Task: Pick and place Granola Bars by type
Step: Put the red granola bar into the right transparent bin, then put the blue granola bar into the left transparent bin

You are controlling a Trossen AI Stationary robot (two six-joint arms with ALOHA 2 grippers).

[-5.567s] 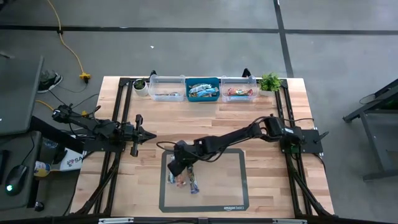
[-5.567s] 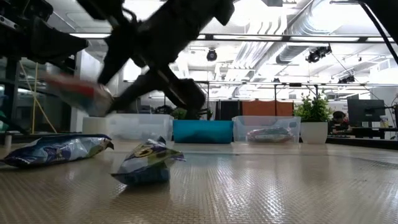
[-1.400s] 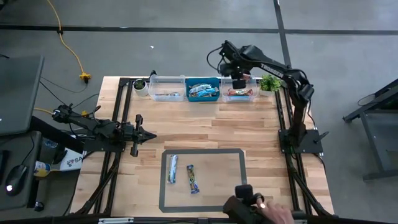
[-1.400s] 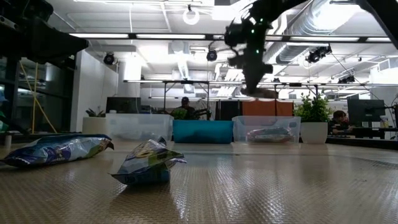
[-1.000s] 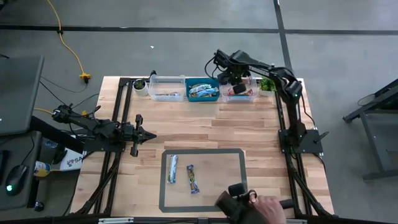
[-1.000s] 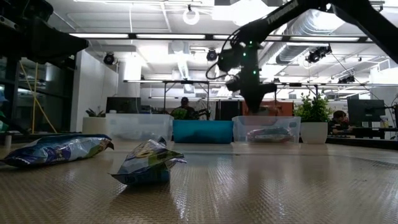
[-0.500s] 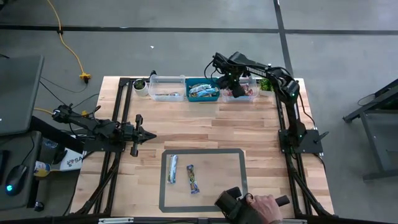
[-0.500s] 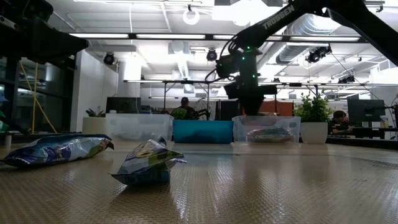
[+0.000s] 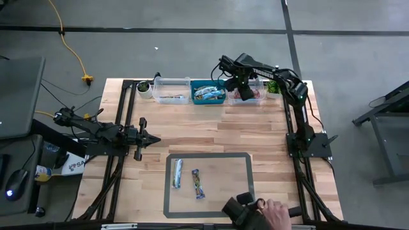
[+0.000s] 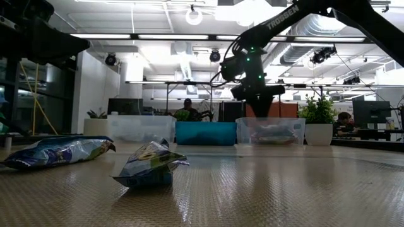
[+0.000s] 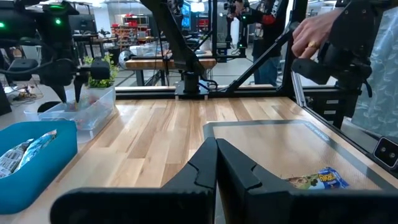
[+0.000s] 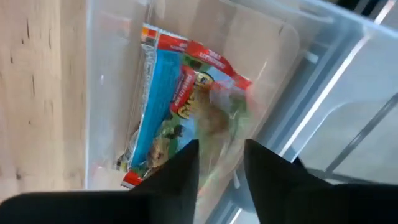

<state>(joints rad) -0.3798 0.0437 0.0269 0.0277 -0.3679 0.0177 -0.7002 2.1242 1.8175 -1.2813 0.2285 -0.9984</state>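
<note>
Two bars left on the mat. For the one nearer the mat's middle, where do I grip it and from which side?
Come straight down on the bar and pinch across its narrow width at mid-length. It lies flat on the mat with its long axis running roughly front to back, and the neighbouring bar lies apart from it, so fingers fit either side.

Even overhead light on table [image 9: 217, 137]; shadows under arms soft, faint. Low view: ceiling lights [image 10: 192, 16] blown out to white glare, arms reduced to dark silhouettes against them; near mat surface [image 10: 252, 195] soft, wrappers [image 10: 150, 165] in foreground slightly out of focus. Left wrist view: own fingers [image 11: 205, 171] dark, blurred close to lens; background room bright, busy. Right wrist view: clear bin [image 12: 292, 68] shows streaky glare, bar wrapper [image 12: 180, 106] smeared, part of it motion-blurred.
</note>
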